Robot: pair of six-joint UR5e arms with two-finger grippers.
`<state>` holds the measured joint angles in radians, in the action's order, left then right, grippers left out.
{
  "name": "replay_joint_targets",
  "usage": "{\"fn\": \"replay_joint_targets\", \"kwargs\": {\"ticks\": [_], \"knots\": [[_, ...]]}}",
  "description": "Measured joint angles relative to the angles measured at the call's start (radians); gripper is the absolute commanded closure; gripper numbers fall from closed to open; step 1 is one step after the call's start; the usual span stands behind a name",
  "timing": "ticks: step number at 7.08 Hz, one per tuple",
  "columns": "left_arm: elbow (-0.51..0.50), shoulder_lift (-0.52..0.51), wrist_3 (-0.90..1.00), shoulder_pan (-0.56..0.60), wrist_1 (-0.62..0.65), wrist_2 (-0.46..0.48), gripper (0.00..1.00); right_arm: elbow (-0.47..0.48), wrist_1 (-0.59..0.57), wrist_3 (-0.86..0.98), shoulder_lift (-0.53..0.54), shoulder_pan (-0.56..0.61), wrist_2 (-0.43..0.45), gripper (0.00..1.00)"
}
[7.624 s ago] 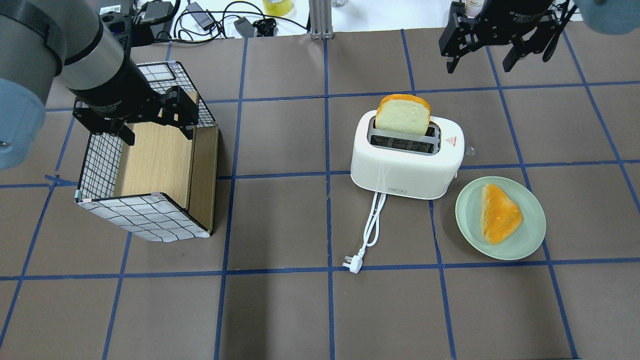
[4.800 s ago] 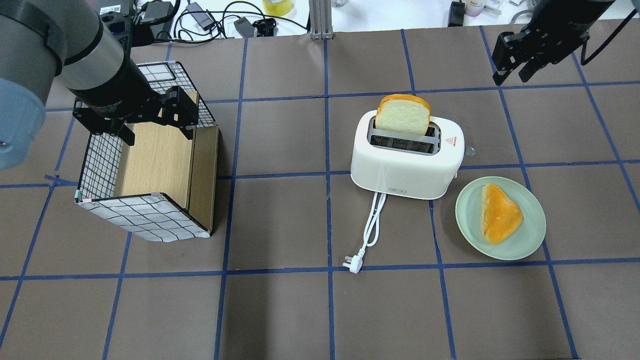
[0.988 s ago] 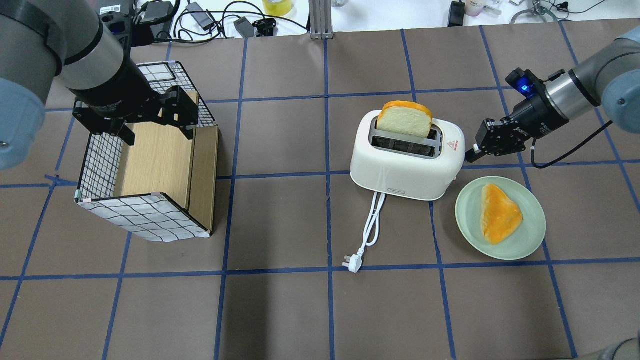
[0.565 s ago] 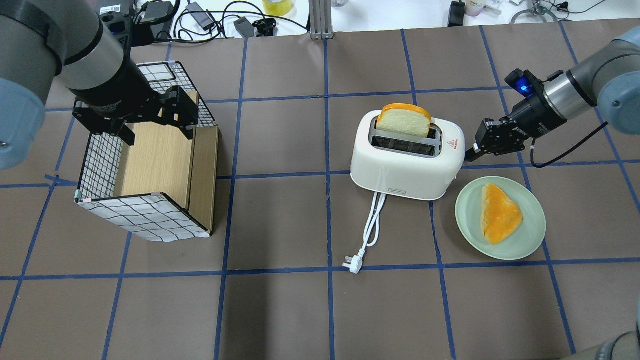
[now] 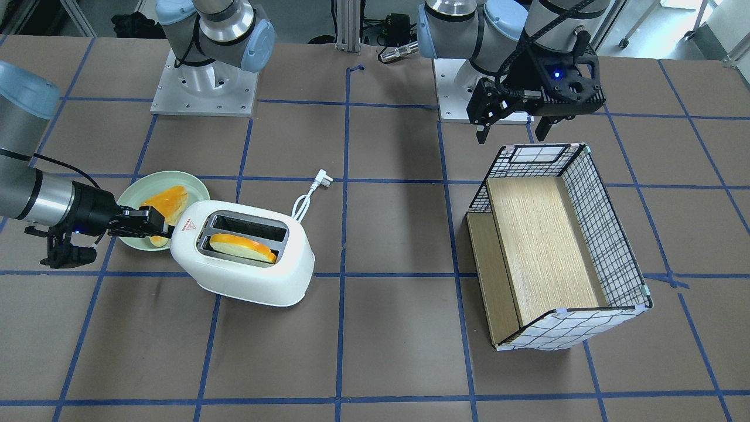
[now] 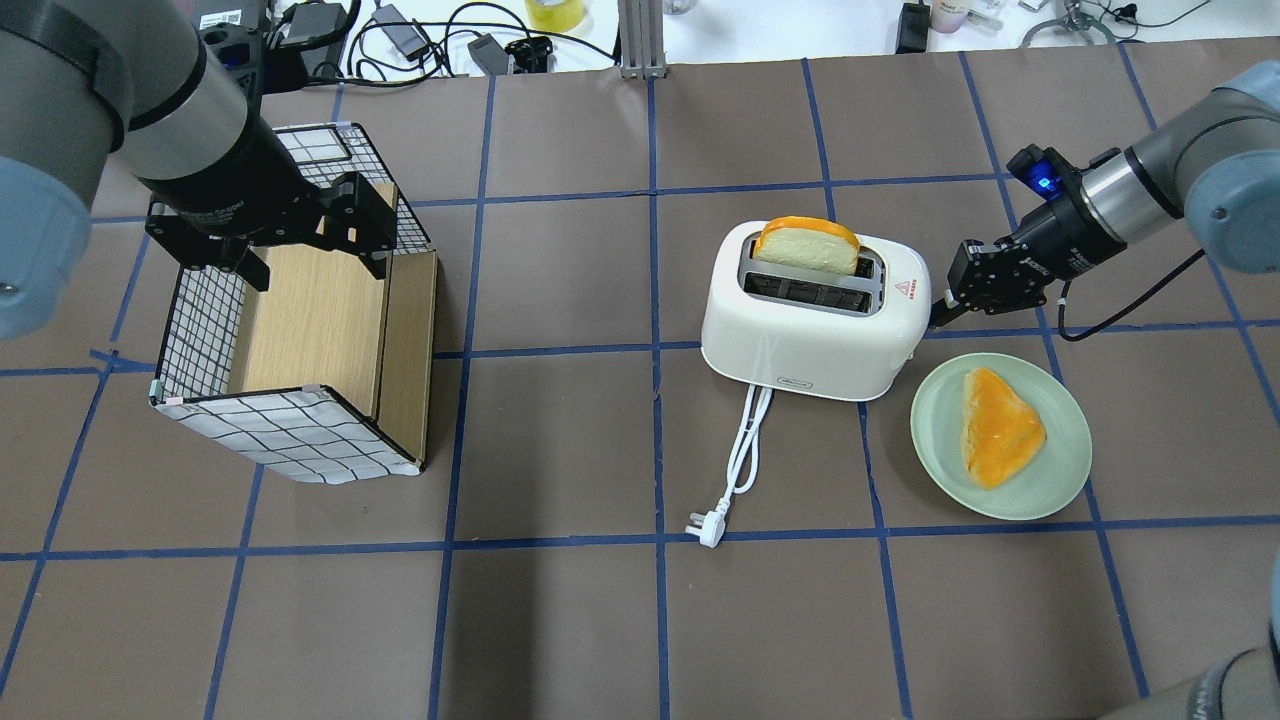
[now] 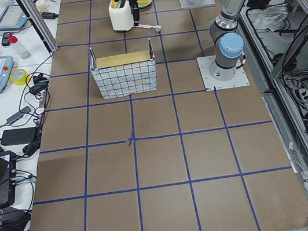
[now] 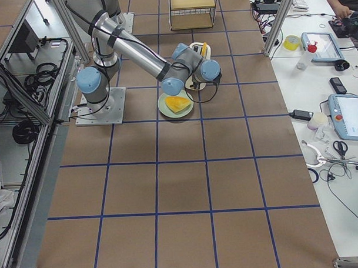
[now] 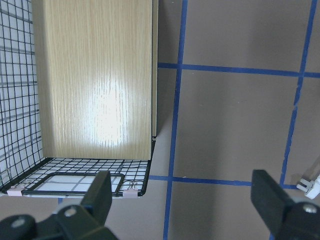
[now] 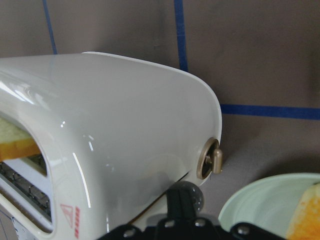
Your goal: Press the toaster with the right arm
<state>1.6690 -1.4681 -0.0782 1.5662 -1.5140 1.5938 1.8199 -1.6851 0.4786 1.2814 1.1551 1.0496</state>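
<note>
The white toaster (image 6: pixel 810 345) stands right of the table's middle, but left of it in the front view (image 5: pixel 252 281). A bread slice (image 6: pixel 805 247) sits low in its far slot. My right gripper (image 6: pixel 938 313) is shut, its tips against the toaster's right end, low down. In the right wrist view the shut fingertips (image 10: pixel 184 197) touch the toaster's end wall (image 10: pixel 125 125) just below its small knob (image 10: pixel 211 159). My left gripper (image 6: pixel 265 235) hangs open and empty over the basket.
A green plate (image 6: pixel 1055 480) with a second bread slice (image 6: pixel 995 425) lies close by the right gripper, on its near side. The toaster's white cord and plug (image 6: pixel 705 527) trail toward me. A wire basket with a wooden floor (image 6: pixel 290 435) stands at the left.
My right gripper came down from the far right corner to the toaster's right end. In the last second the bread slice sank lower into its slot. The left arm has not moved.
</note>
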Motion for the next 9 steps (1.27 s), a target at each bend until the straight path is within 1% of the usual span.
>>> {"fn": "replay_joint_targets", "kwargs": {"ticks": [4,6,7,9], "knots": [[0.000,0.000,0.000,0.000,0.000,0.000,0.00,0.018,-0.010,-0.012,-0.018,0.000,0.009,1.00],[0.000,0.000,0.000,0.000,0.000,0.000,0.00,-0.003,-0.010,-0.088,0.019,0.001,0.041,1.00],[0.000,0.000,0.000,0.000,0.000,0.000,0.00,-0.028,-0.005,-0.133,0.047,0.002,0.061,0.96],[0.000,0.000,0.000,0.000,0.000,-0.001,0.00,-0.093,0.012,-0.163,0.108,0.003,0.094,0.81]]}}
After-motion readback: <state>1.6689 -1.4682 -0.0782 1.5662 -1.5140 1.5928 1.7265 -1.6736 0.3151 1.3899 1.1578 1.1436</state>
